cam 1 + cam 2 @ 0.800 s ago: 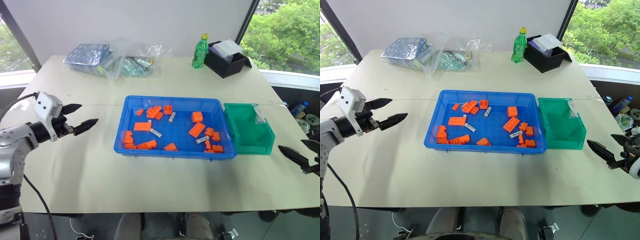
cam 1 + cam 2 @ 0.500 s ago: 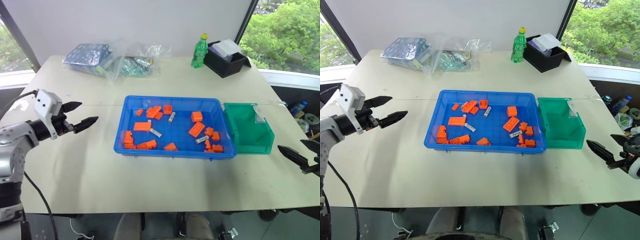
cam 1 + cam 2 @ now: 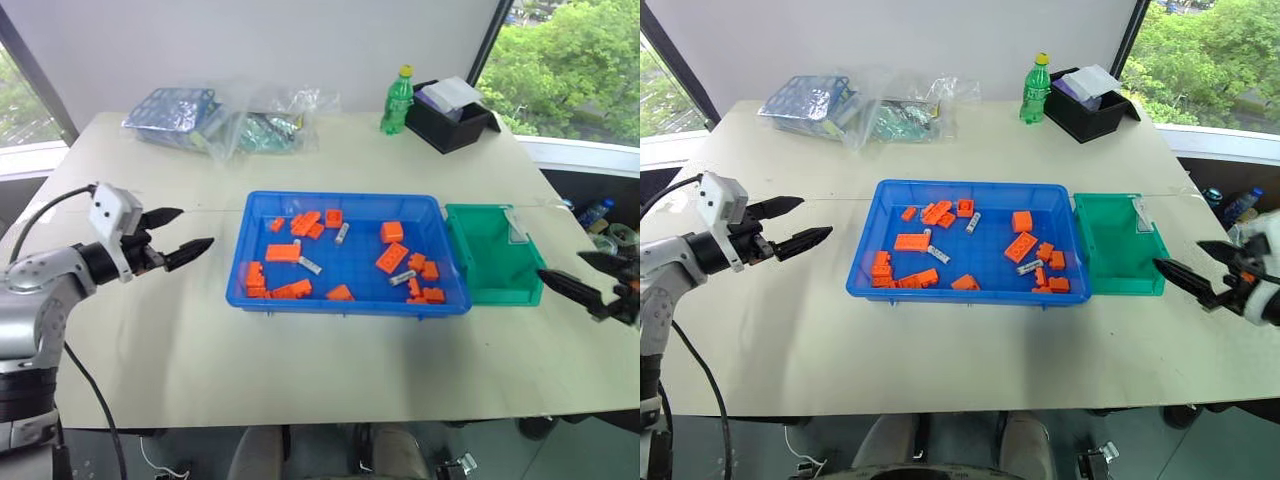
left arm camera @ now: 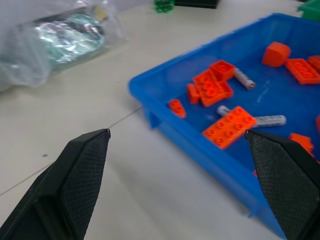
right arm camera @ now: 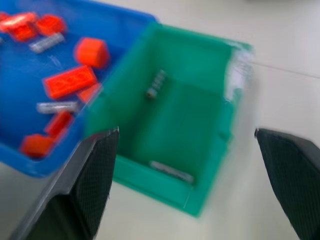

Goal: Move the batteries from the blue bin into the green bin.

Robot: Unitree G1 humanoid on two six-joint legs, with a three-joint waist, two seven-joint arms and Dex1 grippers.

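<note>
Beige table [image 3: 330, 350] holds blue bin [image 3: 262, 250] of batteries [image 3: 343, 234]; green bin [image 3: 480, 285] at three o'clock; both grippers, left gripper [image 3: 187, 232] and right gripper [image 3: 1190, 265], spread, empty.

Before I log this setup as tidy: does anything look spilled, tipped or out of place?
Nothing stands out. The blue bin and green bin sit upright side by side on the table, with the batteries and orange bricks inside the blue bin.

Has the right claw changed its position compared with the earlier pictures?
Yes. The right claw has moved toward the green bin; its open tips now nearly reach the bin's outer edge, where before a clear strip of table lay between them.
</note>
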